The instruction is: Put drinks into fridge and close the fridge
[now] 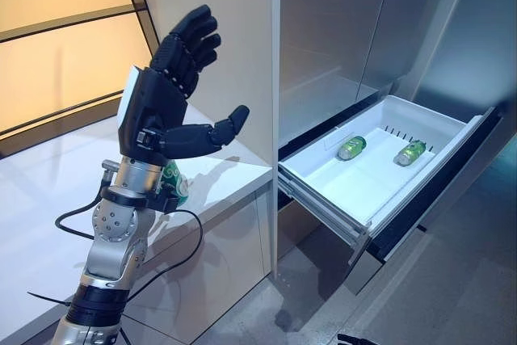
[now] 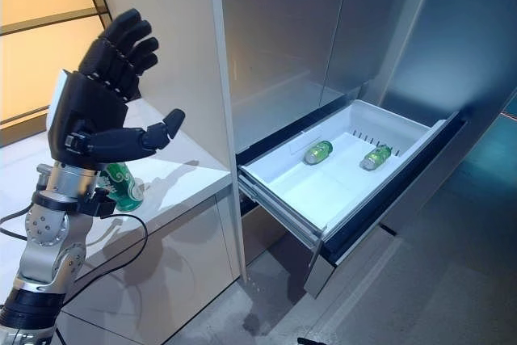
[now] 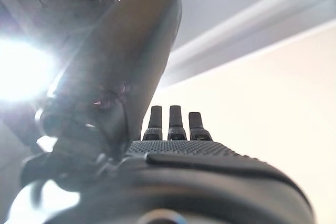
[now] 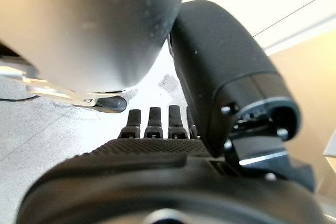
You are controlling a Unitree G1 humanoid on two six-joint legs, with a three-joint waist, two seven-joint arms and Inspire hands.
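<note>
My left hand (image 1: 166,94) is raised above the white counter (image 1: 48,191), open and empty, with its fingers spread and its thumb pointing toward the fridge. It also shows in the left wrist view (image 3: 173,150). A green can (image 1: 175,183) stands on the counter just behind my left wrist, partly hidden by it. The fridge's white drawer (image 1: 367,187) is pulled out, and green cans (image 1: 352,148) lie on their sides at its back. My right hand (image 4: 157,156) hangs over the grey floor with its fingers (image 4: 152,124) straight, and it holds nothing.
The fridge's steel front (image 1: 339,30) rises above the drawer. A pale cabinet side panel (image 1: 234,38) stands between the counter and the fridge. The drawer's dark front (image 1: 436,199) juts out over the grey floor (image 1: 452,296).
</note>
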